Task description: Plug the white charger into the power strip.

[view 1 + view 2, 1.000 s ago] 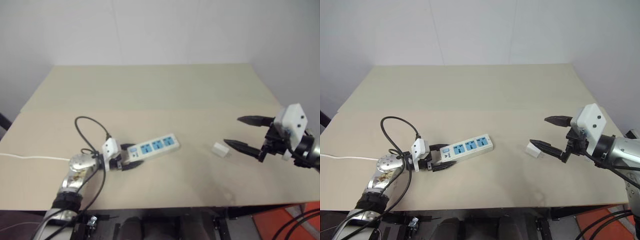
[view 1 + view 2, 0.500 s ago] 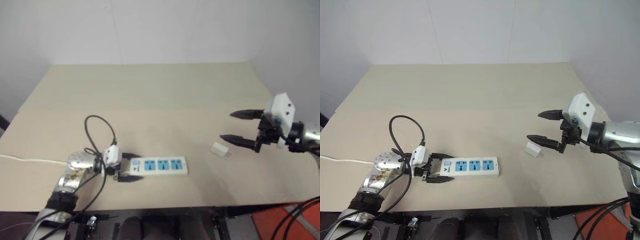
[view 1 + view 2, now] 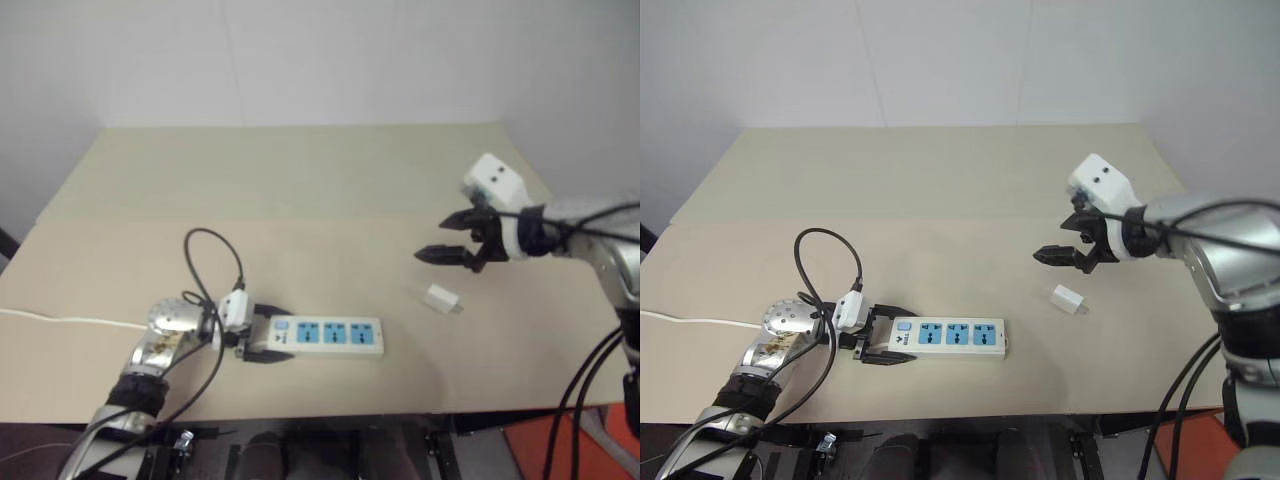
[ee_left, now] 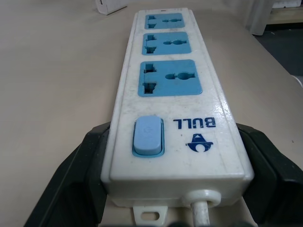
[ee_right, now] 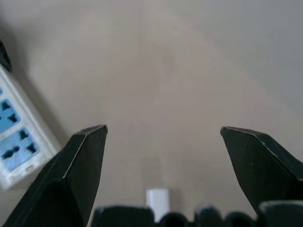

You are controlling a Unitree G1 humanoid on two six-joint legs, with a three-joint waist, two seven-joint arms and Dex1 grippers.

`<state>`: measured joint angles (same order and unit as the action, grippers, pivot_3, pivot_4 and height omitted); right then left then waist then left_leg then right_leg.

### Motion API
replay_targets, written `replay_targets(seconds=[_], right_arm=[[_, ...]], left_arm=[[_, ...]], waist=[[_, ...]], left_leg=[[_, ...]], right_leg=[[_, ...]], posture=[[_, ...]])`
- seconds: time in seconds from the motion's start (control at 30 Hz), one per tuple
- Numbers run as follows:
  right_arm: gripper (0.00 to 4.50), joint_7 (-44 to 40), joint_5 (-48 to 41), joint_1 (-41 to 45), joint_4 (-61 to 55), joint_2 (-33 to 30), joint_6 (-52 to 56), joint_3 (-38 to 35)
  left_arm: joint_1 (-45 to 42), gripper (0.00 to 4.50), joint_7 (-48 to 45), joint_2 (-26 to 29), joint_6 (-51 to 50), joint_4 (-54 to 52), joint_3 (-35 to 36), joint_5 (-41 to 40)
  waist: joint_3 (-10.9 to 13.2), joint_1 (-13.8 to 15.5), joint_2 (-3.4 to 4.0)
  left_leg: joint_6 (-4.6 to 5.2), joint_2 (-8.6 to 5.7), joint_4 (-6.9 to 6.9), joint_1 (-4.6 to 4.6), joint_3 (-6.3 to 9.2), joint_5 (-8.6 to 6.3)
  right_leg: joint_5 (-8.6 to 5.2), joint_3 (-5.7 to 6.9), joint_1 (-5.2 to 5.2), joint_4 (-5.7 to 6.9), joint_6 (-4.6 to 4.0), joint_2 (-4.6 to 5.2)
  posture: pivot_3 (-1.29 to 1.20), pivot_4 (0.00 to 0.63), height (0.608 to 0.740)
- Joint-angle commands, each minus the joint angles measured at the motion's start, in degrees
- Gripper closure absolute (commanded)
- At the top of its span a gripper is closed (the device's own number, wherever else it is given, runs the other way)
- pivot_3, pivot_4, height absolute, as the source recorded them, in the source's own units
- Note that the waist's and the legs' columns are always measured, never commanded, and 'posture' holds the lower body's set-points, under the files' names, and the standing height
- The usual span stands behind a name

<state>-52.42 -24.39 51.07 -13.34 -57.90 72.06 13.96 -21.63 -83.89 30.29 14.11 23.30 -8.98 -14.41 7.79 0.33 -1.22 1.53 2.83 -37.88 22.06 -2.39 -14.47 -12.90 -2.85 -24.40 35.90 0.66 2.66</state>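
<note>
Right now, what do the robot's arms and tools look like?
Each tool, left and right, has a white boxy housing and two pointed black fingers. The arms are shiny silver metal with black cables looping alongside; the right housing shows two small dark dots.

Count on table (image 3: 940, 190): one power strip (image 3: 950, 336) with three blue sockets and one blue switch (image 4: 148, 136); one white charger (image 3: 1068, 299); two grippers, left (image 3: 883, 336), right (image 3: 1056, 243).

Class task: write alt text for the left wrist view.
The power strip, white with three blue sockets and a blue switch, lies on the tan table, its cord end clamped between the left gripper's two black fingers.
</note>
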Motion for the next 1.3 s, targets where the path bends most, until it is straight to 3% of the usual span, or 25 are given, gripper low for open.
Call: replay_targets(seconds=[0.03, 0.13, 0.3, 0.97, 1.13, 1.3], right_arm=[[0.0, -2.6, 1.6, 6.2, 0.2, -2.5, 7.1, 10.2], [0.0, -4.0, 3.8, 8.8, 2.6, -2.3, 7.6, 18.8], [0.0, -3.6, 6.2, 9.0, 8.1, 0.4, 6.4, 24.1], [0.0, -6.3, 15.9, 6.2, 22.5, 8.4, -3.9, 29.7], [1.14, -8.0, 17.7, 5.8, 22.6, 8.6, -5.0, 30.3], [2.76, -9.5, 19.3, 5.8, 21.8, 8.4, -5.7, 30.1]], left_arm=[[-0.4, 1.18, 0.2, -0.6, 0.5, 0.0, -0.7, 0.3], [-0.9, 1.18, 0.2, -1.1, 0.5, 0.4, -0.7, 0.5], [-0.8, 1.18, 0.2, -1.3, 0.3, 0.1, -0.8, 0.5], [0.3, 1.18, 0.4, -0.7, -0.5, -1.8, -0.8, 0.6], [0.7, 1.18, 0.6, -0.5, -0.8, -2.4, -0.7, 0.5], [0.8, 1.18, 0.7, -0.3, -1.0, -2.5, -0.7, 0.6]], waist=[[0.0, 0.1, 0.0], [0.0, 0.1, 0.0], [0.0, 0.1, 0.0], [0.0, 0.1, 0.0], [0.0, 0.0, 0.0], [0.0, 0.0, 0.0]], left_leg=[[0.0, 0.0, 0.0, 0.0, 0.0, 0.0], [0.0, 0.0, 0.0, 0.02, 0.0, 0.0], [0.0, -0.03, -0.02, 0.06, 0.0, 0.0], [0.0, -0.04, -0.04, 0.06, 0.0, 0.0], [0.0, -0.03, -0.04, 0.0, 0.0, 0.0], [0.0, -0.03, -0.06, 0.01, 0.0, 0.0]], right_leg=[[0.0, 0.02, -0.01, -0.01, 0.0, 0.02], [-0.01, 0.03, -0.02, -0.03, -0.01, 0.04], [0.0, 0.03, -0.04, 0.0, 0.0, 0.04], [0.0, 0.05, -0.05, 0.06, 0.01, 0.02], [0.0, 0.05, 0.01, 0.07, 0.01, 0.02], [0.0, 0.06, 0.01, 0.08, 0.01, 0.02]], posture=[[0.0, 0.15, 0.74], [0.0, 0.15, 0.74], [0.0, 0.15, 0.74], [0.0, 0.15, 0.74], [0.0, 0.15, 0.74], [0.0, 0.15, 0.74]])
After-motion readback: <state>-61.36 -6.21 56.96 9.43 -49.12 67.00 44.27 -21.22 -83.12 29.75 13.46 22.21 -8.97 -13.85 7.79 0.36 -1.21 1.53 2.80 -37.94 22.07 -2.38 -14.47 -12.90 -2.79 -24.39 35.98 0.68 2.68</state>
